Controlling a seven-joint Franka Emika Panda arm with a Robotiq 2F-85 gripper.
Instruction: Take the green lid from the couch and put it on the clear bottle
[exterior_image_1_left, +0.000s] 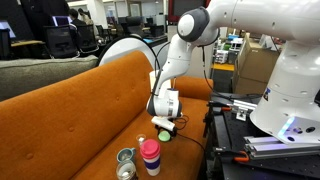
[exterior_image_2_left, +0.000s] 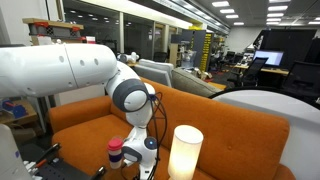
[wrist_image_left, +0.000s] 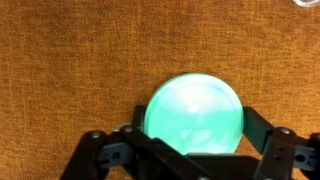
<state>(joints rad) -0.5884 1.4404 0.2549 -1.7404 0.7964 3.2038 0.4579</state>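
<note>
In the wrist view the green lid (wrist_image_left: 193, 112) is a round, bright green cap lying flat on the orange couch (wrist_image_left: 70, 60). My gripper (wrist_image_left: 194, 118) has one black finger against each side of it and is shut on the lid. In an exterior view the gripper (exterior_image_1_left: 166, 127) points down onto the couch seat (exterior_image_1_left: 90, 110). The clear bottle (exterior_image_1_left: 125, 158), a short see-through jar with a greyish rim, stands on the seat in front of the gripper and apart from it. The gripper also shows low on the seat in an exterior view (exterior_image_2_left: 146, 160).
A white bottle with a pink-red lid (exterior_image_1_left: 150, 157) stands next to the clear bottle and also shows in an exterior view (exterior_image_2_left: 115, 152). A white cylinder lamp (exterior_image_2_left: 185, 152) stands close to the camera. A black equipment table (exterior_image_1_left: 235, 125) lies beside the couch. The couch backrest (exterior_image_2_left: 230, 120) runs behind the arm.
</note>
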